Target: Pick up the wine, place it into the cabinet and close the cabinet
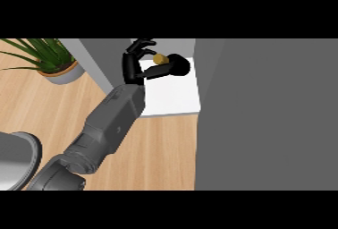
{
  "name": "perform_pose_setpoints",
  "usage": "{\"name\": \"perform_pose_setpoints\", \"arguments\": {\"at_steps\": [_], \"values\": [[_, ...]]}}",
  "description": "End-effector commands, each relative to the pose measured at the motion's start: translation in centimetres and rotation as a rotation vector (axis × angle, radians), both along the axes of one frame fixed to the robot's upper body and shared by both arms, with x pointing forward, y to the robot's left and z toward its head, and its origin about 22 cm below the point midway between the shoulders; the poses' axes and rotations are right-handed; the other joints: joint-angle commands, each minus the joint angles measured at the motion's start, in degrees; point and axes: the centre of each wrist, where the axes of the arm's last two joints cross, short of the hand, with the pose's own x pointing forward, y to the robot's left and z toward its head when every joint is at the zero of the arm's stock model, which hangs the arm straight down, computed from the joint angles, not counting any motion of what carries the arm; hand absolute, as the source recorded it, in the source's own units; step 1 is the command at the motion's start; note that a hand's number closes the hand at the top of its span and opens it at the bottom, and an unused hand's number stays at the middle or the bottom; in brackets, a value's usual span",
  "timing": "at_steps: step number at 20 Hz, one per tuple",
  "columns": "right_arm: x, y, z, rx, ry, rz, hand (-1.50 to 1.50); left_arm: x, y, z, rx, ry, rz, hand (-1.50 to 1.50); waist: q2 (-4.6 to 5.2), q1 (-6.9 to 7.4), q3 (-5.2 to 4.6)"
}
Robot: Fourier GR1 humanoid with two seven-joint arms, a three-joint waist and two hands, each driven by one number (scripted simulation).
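Note:
The wine bottle [174,66] is dark with a tan cork end [160,58] and shows over the white inside of the cabinet [173,96]. My left hand [134,61] reaches in from the lower left on a long grey forearm, its fingers open and stretched out by the bottle. The cabinet stands open. Its grey door [264,116] fills the right of the view, and a grey side wall [99,58] stands left of the opening. The bottle's lower part shows to the right of my hand. My right hand does not show.
A potted green plant [51,60] in a pale pot stands on the wooden floor [40,107] at the upper left. A grey rounded object [14,159] lies at the lower left edge.

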Motion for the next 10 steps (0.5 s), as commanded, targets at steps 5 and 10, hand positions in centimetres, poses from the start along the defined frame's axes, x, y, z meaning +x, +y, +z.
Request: {"name": "perform_pose_setpoints", "arguments": {"at_steps": [5,10], "values": [[-1.2,-0.5,1.3,0.011,-0.044,0.008,-1.5,-0.6,1.0,-1.6,0.062,0.033,0.06,-1.5,0.37,0.17,-0.19],[-1.6,0.3,1.2,0.014,-0.046,0.057,-1.5,-1.4,1.3,-3.2,0.121,0.064,0.05,-1.5,0.52,-0.46,-0.23]]}}
